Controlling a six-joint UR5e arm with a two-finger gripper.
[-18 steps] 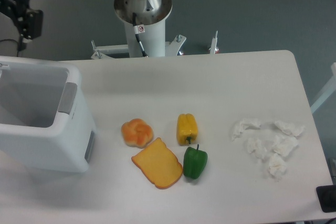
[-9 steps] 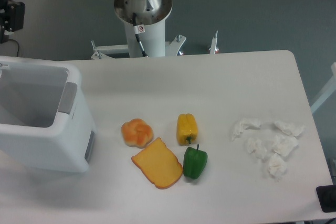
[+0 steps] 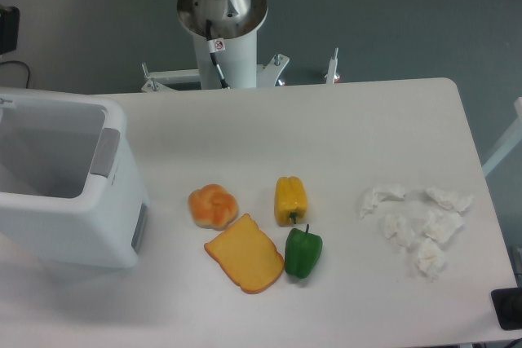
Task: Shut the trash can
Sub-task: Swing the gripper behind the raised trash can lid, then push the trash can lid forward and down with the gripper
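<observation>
We find the large white boxy plastic trash can (image 3: 69,201) at the left end of the white table (image 3: 342,136), its mouth open so that the pale inner walls show; the lid itself lies off the left edge of the view, so we cannot say how it hangs. A grey latch tab (image 3: 103,152) sits on the rim facing the table's middle.

Of the gripper (image 3: 6,28) only a dark sliver shows at the far left edge, above and behind the trash can, and we cannot tell whether its fingers are apart or together.

To the right of the trash can lie an orange bread roll (image 3: 212,205), a slice of toast (image 3: 244,255), a yellow pepper (image 3: 291,200) and a green pepper (image 3: 303,253); well beyond them are crumpled white tissues (image 3: 416,222).

We judge the closing not yet done: the arm seems placed to reach the lid from behind. The next move calls for pushing the lid forward and down over the mouth.
</observation>
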